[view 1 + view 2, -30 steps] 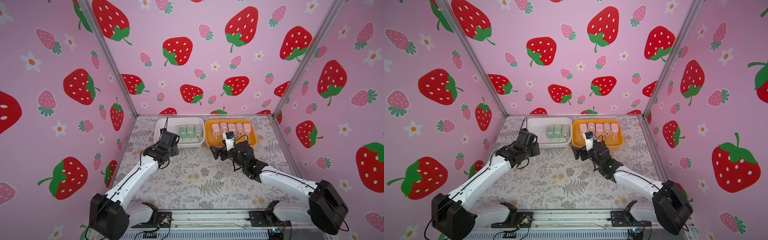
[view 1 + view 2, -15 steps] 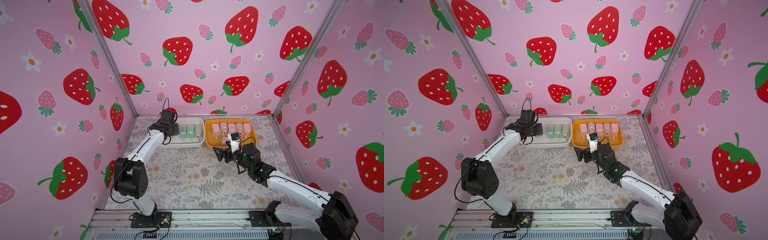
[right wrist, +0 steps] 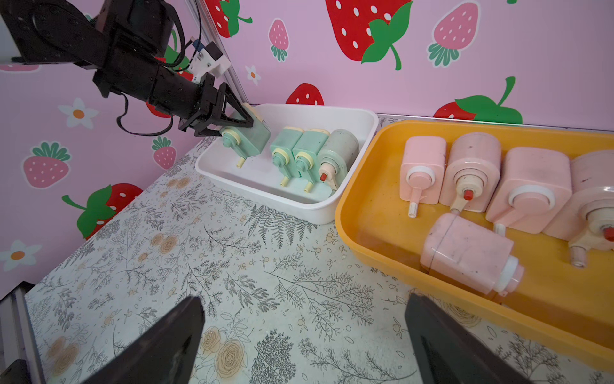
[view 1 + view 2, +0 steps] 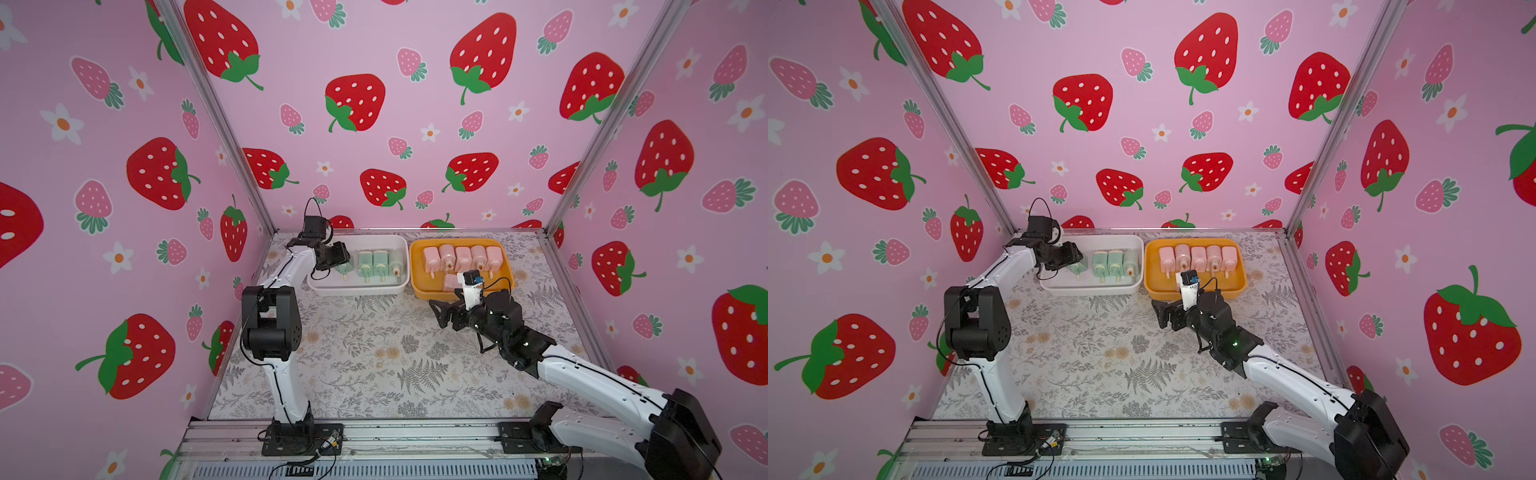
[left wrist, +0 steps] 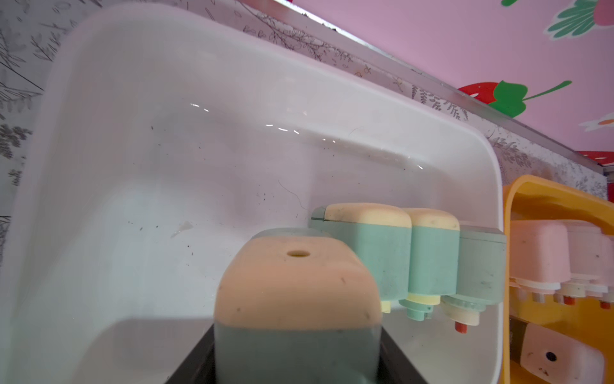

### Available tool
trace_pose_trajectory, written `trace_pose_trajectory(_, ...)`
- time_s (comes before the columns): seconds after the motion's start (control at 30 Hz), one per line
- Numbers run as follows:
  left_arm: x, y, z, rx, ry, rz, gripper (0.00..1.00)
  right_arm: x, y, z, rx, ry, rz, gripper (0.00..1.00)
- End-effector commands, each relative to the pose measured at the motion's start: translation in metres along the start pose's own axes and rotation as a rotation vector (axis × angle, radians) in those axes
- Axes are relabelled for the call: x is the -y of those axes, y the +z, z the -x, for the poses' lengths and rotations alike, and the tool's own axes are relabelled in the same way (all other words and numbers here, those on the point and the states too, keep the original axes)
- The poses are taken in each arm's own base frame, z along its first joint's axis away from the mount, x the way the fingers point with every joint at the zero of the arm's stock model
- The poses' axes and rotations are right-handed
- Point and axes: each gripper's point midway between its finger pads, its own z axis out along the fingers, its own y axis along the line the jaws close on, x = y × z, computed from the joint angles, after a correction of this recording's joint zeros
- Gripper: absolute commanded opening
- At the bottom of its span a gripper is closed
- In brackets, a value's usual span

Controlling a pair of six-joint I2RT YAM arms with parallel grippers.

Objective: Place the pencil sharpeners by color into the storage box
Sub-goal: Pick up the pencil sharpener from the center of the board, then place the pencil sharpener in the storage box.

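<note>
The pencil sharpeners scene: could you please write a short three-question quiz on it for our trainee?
1. How many pale pink plastic pencil sharpeners lie in the orange plastic box?
2. The left end effector grips a mint green plastic pencil sharpener. Over what does it hang? A) the white plastic box B) the orange box C) the floral table
3. True or false: the right end effector is open and empty.
Key: 1 six; 2 A; 3 true.
</note>
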Motion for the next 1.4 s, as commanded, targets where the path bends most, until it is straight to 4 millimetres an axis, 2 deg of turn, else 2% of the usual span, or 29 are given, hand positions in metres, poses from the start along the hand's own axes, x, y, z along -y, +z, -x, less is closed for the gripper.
trace_pose_trajectory(0.0,0.019,-0.006,0.021,0.040,0.003,-0.108,0.00,-0.001,-0.002,0.003,-0.001,0.013,-0.007,1.00)
trace_pose_trajectory(0.23,0.009,0.010,0.020,0.031,-0.011,-0.087,0.00,-0.001,-0.003,0.002,-0.006,0.027,-0.006,1.00)
trace_pose_trajectory(0.53,0.008,0.023,0.029,0.025,-0.012,-0.085,0.00,0.000,-0.004,0.000,-0.012,0.031,-0.008,1.00)
trace_pose_trajectory(1.23,0.007,0.040,0.009,-0.081,0.036,-0.052,0.00,-0.001,-0.002,0.000,-0.015,0.023,-0.006,1.00)
trace_pose_trajectory(1.37,0.010,0.043,0.005,-0.095,0.041,-0.053,0.05,-0.001,-0.002,0.001,-0.015,0.020,-0.004,1.00)
